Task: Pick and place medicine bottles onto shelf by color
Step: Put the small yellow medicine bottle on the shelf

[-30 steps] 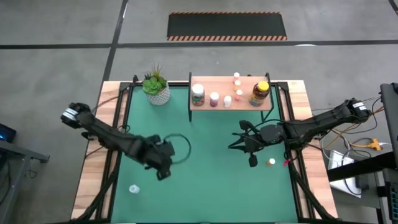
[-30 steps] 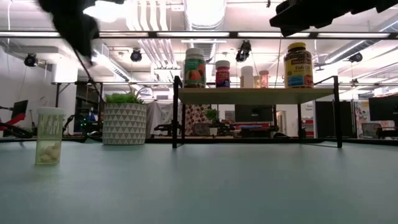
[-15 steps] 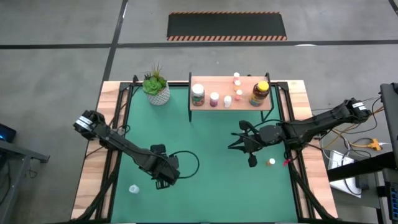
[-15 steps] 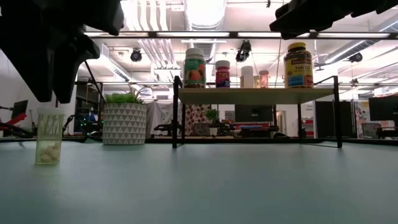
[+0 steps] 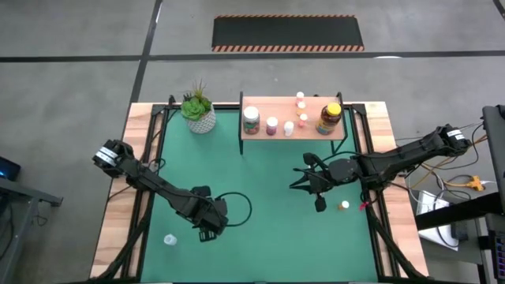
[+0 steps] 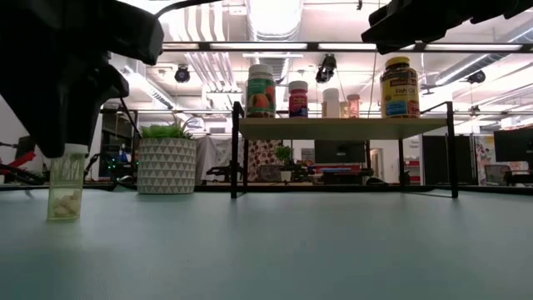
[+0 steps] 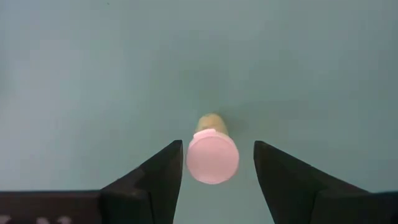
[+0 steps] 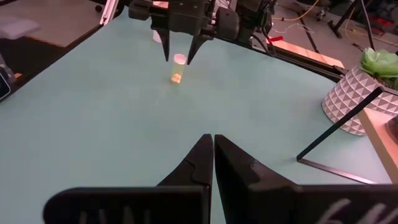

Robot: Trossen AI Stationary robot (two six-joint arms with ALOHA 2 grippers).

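**Left gripper poised over a lone bottle**

Green matting covers the table (image 5: 268, 229), with the shelf (image 5: 312, 132) at its far edge carrying several medicine bottles (image 5: 271, 125) and an amber jar (image 5: 330, 118). Well away from the shelf, near the front-left corner, a white-capped bottle (image 7: 212, 155) stands upright between the spread fingers of the left gripper (image 7: 216, 163), ungrasped. The right gripper (image 8: 213, 147) hangs in front of the shelf, jaws clenched on nothing.
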